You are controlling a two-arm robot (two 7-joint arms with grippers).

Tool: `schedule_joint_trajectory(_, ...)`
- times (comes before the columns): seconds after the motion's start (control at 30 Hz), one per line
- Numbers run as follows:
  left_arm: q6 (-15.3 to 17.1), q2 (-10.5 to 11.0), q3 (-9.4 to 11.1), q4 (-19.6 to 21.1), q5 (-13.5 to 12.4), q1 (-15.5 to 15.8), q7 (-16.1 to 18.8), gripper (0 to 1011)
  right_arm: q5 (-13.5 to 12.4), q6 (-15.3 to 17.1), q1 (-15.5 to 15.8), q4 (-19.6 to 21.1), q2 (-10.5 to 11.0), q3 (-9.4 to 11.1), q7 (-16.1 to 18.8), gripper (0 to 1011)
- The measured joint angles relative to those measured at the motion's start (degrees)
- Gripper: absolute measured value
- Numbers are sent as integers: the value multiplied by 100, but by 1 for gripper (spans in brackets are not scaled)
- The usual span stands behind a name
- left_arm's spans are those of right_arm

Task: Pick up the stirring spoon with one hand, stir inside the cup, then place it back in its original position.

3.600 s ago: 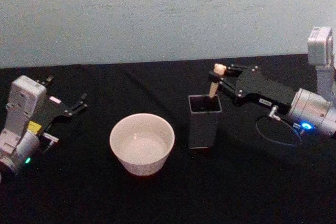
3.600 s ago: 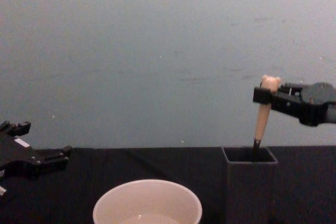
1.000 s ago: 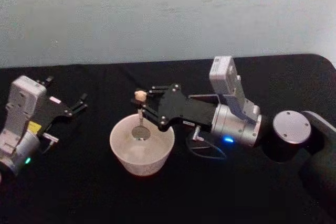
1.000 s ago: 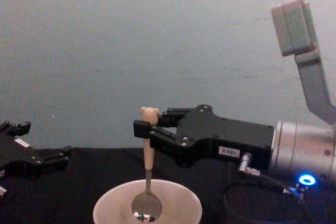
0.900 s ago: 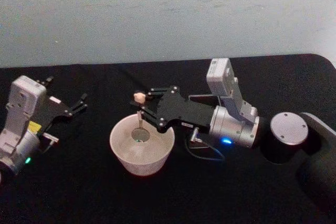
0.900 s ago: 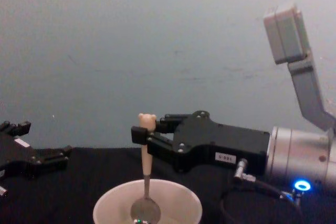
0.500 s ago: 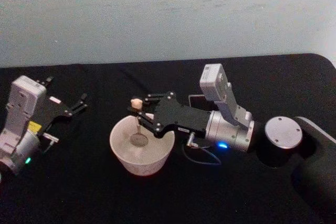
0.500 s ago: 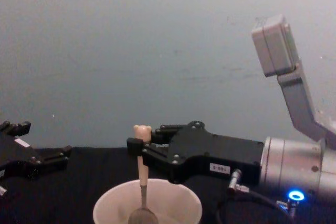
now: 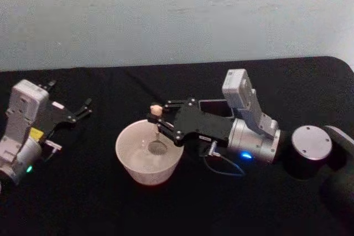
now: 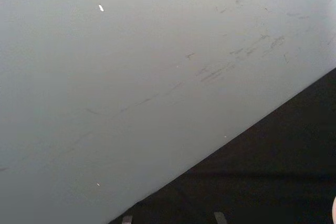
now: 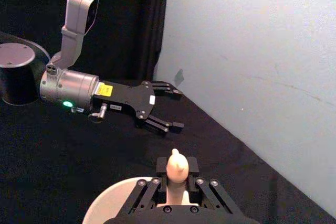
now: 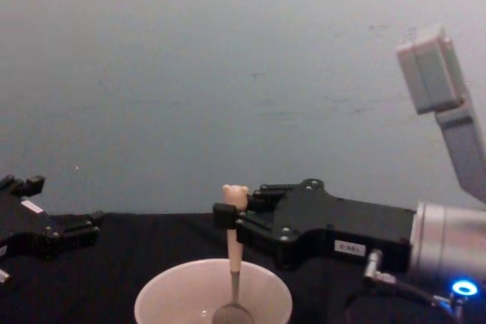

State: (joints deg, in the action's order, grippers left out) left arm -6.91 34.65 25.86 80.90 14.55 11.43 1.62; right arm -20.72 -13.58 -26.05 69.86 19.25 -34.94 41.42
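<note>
The right gripper pinches the spoon just under its bear head, the bowl hanging straight below it inside the cup. I'd stir in small, upright circles, clear of the wall. The left gripper lies parked, fingers spread.

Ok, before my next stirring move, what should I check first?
1. Grip: right gripper shut on the slim cream-beige, bear-headed stirring spoon just below its head: ok.
2. Spoon's small grey metal bowl inside the wide off-white round cup, below the rim: ok.
3. Spoon close to upright: ok.
4. Bowl touching the cup's bottom: cannot tell.
5. The dark square holder free for the return: cannot tell, since the right gripper hides most of it.
6. Parked left gripper open, well off to the cup's left: ok.
</note>
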Motion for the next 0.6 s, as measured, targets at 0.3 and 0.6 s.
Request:
schedule_joint_trajectory(0.3, 0, 0, 0, 0, 0, 0, 0, 1001, -180, 131, 289, 449, 262, 104, 31, 211)
schedule_joint_trajectory(0.6, 0, 0, 0, 0, 0, 0, 0, 1001, -333, 247, 509, 838, 426, 52, 145, 211)
